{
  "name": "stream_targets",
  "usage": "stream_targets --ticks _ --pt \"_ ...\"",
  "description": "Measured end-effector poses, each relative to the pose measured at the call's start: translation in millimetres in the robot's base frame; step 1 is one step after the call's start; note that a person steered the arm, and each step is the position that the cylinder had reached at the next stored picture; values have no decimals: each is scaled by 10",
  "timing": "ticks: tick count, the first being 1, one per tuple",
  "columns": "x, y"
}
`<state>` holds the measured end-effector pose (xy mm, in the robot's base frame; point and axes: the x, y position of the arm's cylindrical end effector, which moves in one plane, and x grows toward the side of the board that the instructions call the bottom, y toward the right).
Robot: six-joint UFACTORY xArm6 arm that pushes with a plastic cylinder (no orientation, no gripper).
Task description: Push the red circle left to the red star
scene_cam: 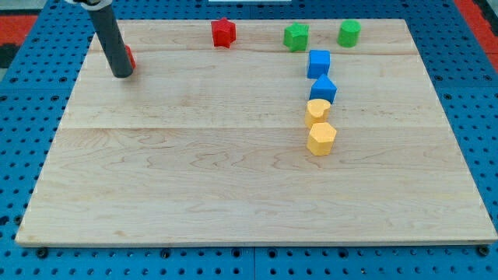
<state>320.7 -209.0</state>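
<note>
Yellow comes first from the view's bottom: a yellow hexagonal block (321, 138) with a second yellow block (317, 111), rounder in outline, touching it just above. Beyond them stand a blue block (323, 89) and a blue square block (318, 63), and farther still a green star-like block (296, 36) and a green rounded block (349, 33). None of these lies on our line.

On the pale wooden board (233, 202), our dark rod comes down from the view's top left, and our tip (121, 75) rests on the surface near the left edge. We carry no jaws, so there is nothing to open or close. Just behind the rod, on its right side, a sliver of red shows (130, 57); we take it for the red circle, though most of it is hidden and we cannot confirm its shape.

The red star block (223, 33) sits well apart, toward the view's right and slightly nearer the top. The relation that matters: our tip stands on the circle's left and near side, the star lies off to its right, so contact from this side would drive the circle toward the star.
</note>
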Motion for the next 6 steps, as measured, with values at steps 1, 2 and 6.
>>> stream_targets --ticks 1,2,6 --pt "-5 -23" --pt "280 -357" --pt "-496 271"
